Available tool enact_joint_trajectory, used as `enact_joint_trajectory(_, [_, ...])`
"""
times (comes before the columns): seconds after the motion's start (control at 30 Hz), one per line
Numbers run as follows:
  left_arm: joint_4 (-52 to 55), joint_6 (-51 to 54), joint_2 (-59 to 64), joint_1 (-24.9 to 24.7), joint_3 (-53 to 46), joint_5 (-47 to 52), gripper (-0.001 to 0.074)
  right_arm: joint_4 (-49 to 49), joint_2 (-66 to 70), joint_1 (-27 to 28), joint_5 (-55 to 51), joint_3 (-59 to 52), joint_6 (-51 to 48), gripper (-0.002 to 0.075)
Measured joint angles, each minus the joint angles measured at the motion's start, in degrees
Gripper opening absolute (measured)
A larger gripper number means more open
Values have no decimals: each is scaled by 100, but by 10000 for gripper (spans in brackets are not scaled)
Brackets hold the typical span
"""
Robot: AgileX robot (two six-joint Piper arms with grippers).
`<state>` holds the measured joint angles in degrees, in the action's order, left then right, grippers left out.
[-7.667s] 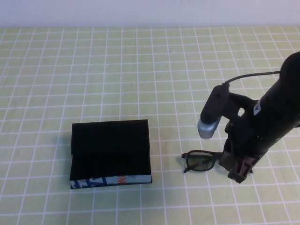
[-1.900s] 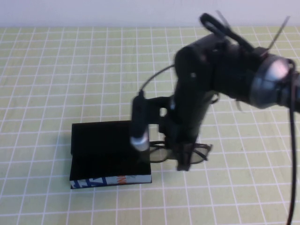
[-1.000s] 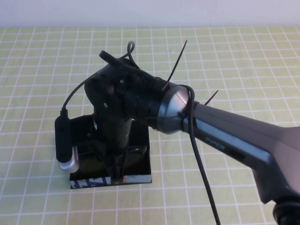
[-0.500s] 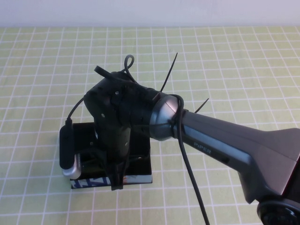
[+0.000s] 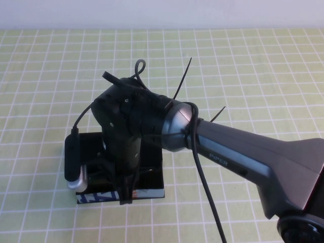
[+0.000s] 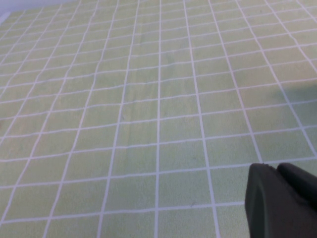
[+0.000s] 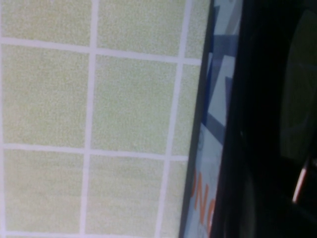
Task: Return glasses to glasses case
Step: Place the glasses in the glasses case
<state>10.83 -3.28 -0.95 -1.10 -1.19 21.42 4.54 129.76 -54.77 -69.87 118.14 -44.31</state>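
The glasses case (image 5: pixel 154 179) lies open on the checked cloth, its blue, white and orange printed edge (image 5: pixel 98 197) facing the front. My right arm reaches across and covers most of the case. My right gripper (image 5: pixel 125 195) points down at the case's front edge, shut on the glasses, which the arm hides almost entirely in the high view. The right wrist view shows the printed edge (image 7: pixel 218 99) close up, and beside it a lens of the glasses (image 7: pixel 299 89) over the black lining. My left gripper (image 6: pixel 282 203) is shut over bare cloth, away from the case.
Green cloth with a white grid (image 5: pixel 243 76) covers the table. A pale wall (image 5: pixel 162 12) runs along the far edge. The right arm's cable (image 5: pixel 202 177) and cable ties hang above the middle of the table.
The right arm carried the glasses from the right of the case to over it. In the last half second it has hardly moved.
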Motion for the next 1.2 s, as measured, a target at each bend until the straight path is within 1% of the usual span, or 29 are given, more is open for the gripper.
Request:
enact_joint_trajectory(0.27, [0, 0, 0, 0, 0, 0, 0, 0, 0, 46, 0, 0, 0, 172])
enact_joint_trajectory(0.53, [0, 0, 0, 0, 0, 0, 0, 216, -252, 55, -10, 0, 54, 196])
enact_joint_trajectory(0.67, [0, 0, 0, 0, 0, 0, 0, 349, -465, 55, -44, 0, 380, 196])
enact_joint_trajectory(0.73, [0, 0, 0, 0, 0, 0, 0, 511, -578, 55, -57, 0, 653, 189])
enact_joint_trajectory(0.8, [0, 0, 0, 0, 0, 0, 0, 723, -689, 55, -57, 0, 1056, 163])
enact_joint_trajectory(0.93, [0, 0, 0, 0, 0, 0, 0, 1032, -841, 67, -70, 0, 1428, 53])
enact_joint_trajectory(1.0, [0, 0, 0, 0, 0, 0, 0, 1079, -918, 109, -80, 0, 1514, 13])
enact_joint_trajectory(1.1, [0, 0, 0, 0, 0, 0, 0, 990, -1078, 275, -92, 0, 1724, -7])
enact_joint_trajectory(1.2, [0, 0, 0, 0, 0, 0, 0, 622, -1280, 575, -105, 0, 1933, -14])
